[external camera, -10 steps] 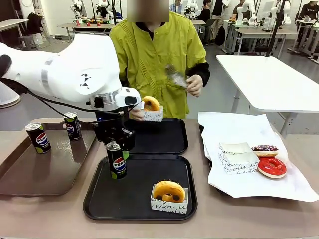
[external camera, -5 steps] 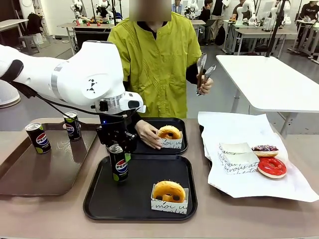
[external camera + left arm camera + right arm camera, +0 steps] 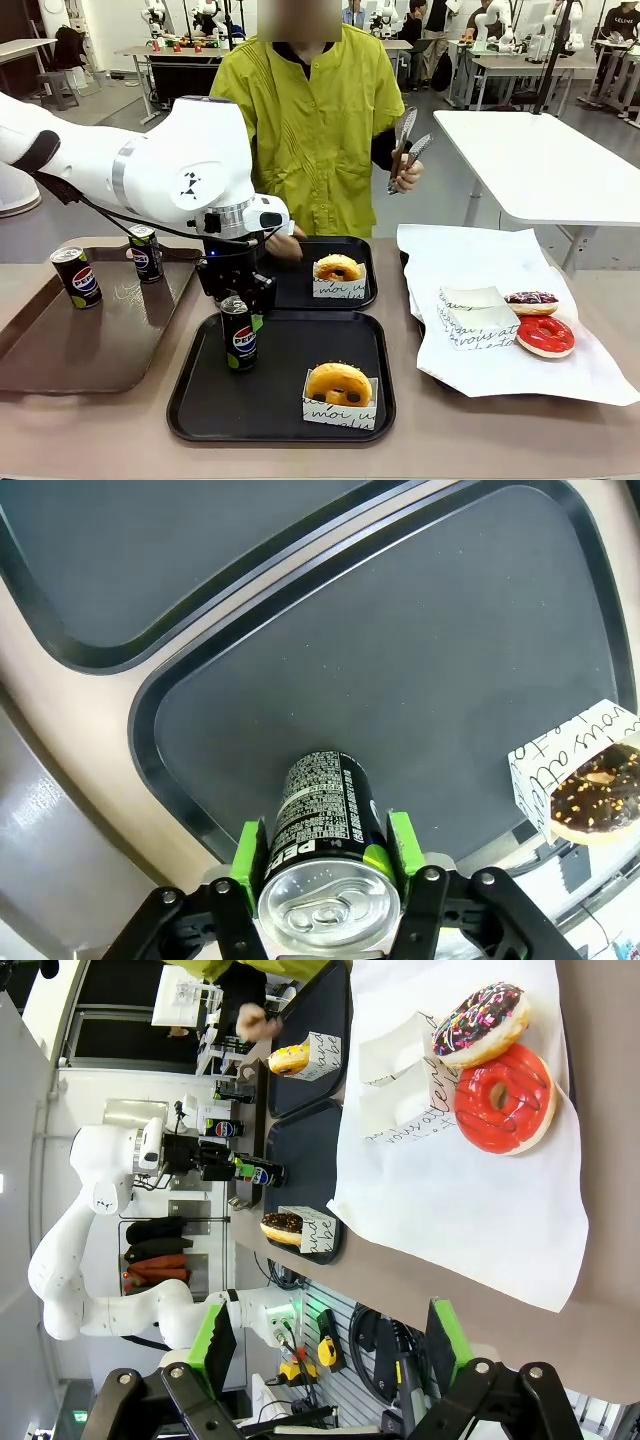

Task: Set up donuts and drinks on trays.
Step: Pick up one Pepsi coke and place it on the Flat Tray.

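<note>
Two cans (image 3: 76, 276) stand on the brown tray (image 3: 60, 360). Left claw (image 3: 238, 302) is clamped on a third can (image 3: 238, 338), upright at the near black tray's (image 3: 290, 400) left side. One sleeved donut (image 3: 338, 385) sits on that tray, a second donut (image 3: 338, 268) on the far black tray (image 3: 310, 300). Right claw (image 3: 330, 1345) gapes wide, empty.

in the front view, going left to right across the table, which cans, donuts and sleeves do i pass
far-left slim black Pepsi can → second black Pepsi can → gripped black Pepsi can, held by the left gripper → nearest golden ring donut in its white paper sleeve → loose white printed paper sleeves → red-iced ring donut
</note>
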You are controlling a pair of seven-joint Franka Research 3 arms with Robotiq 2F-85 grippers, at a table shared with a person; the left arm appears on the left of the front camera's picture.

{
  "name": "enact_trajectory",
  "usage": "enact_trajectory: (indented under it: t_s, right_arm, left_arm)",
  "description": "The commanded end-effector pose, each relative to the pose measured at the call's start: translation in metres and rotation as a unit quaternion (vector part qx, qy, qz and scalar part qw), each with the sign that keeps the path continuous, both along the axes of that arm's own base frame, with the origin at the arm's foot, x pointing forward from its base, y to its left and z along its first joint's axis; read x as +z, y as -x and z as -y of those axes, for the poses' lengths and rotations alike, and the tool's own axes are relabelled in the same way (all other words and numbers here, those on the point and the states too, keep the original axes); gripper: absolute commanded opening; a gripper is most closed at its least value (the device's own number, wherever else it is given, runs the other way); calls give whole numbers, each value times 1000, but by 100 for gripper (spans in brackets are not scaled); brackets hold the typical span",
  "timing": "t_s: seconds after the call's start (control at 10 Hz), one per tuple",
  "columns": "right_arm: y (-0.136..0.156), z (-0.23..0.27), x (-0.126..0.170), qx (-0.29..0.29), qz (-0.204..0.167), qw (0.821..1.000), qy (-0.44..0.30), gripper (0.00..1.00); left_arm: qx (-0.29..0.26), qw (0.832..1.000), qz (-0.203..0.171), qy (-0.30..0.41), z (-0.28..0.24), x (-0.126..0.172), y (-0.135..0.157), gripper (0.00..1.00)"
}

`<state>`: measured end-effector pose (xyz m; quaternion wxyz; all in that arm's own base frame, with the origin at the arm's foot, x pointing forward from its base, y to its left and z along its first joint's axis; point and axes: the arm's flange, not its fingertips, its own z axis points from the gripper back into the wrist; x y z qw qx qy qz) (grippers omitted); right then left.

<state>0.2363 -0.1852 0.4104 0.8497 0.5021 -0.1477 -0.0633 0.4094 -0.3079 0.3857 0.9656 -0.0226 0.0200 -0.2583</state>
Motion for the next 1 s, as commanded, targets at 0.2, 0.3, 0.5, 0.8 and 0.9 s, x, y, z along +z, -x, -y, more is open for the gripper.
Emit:
enact_trajectory:
  t_s: [0.2,0.3,0.5,0.8,0.9]
  right_arm:
    - [-1,0,-1,2,13,1000,-8,100]
    - [-1,0,-1,2,13,1000,-8,100]
    - [-1,0,-1,2,13,1000,-8,100]
    - [-1,0,-1,2,13,1000,-8,100]
    - [-1,0,-1,2,13,1000,-8,100]
  left_arm:
    - [6,1000,19,1,-5,19,8,100]
    - [3,1000,28,5,-9,39,17,90]
    - [-1,998,55,9,-18,79,43,100]
    - [20,998,66,9,-26,100,73,100]
    - [37,997,68,6,-27,103,78,100]
